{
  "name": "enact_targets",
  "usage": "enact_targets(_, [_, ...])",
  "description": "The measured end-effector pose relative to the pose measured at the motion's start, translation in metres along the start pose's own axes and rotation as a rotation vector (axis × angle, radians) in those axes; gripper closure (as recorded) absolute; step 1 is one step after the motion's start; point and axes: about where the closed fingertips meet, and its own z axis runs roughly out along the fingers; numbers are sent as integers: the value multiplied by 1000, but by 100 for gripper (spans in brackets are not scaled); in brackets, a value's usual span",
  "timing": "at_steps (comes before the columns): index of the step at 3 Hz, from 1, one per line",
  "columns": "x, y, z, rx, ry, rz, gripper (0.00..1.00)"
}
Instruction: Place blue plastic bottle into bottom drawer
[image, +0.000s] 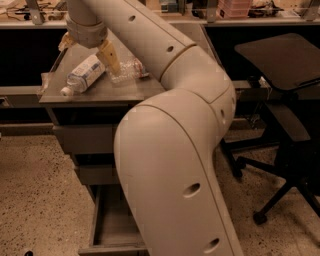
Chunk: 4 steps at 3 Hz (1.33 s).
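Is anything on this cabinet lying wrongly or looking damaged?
Yes. The blue plastic bottle lies on its side on the cabinet top, cap near the front-left edge. Beside it a slim clear bottle also lies flat and looks crumpled. The gripper is above them, open. The bottom drawer is pulled out.

Speckled floor (35, 200); grey cabinet (100, 93) stands before a long bench (250, 22) with dark space beneath, clutter on the bench; black office chair (280, 62) on casters at right; warm dim light; gripper (87, 50), fingers apart, over cabinet top, left side
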Motion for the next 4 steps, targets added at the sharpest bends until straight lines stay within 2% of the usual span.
enact_targets(1, [-9,-16,29,-30,-32,23,0])
enact_targets(2, [-11,-25,56,-37,-54,18,0])
enact_targets(3, [-11,-25,74,-65,-59,16,24])
enact_targets(4, [-12,-25,79,-81,-61,19,47])
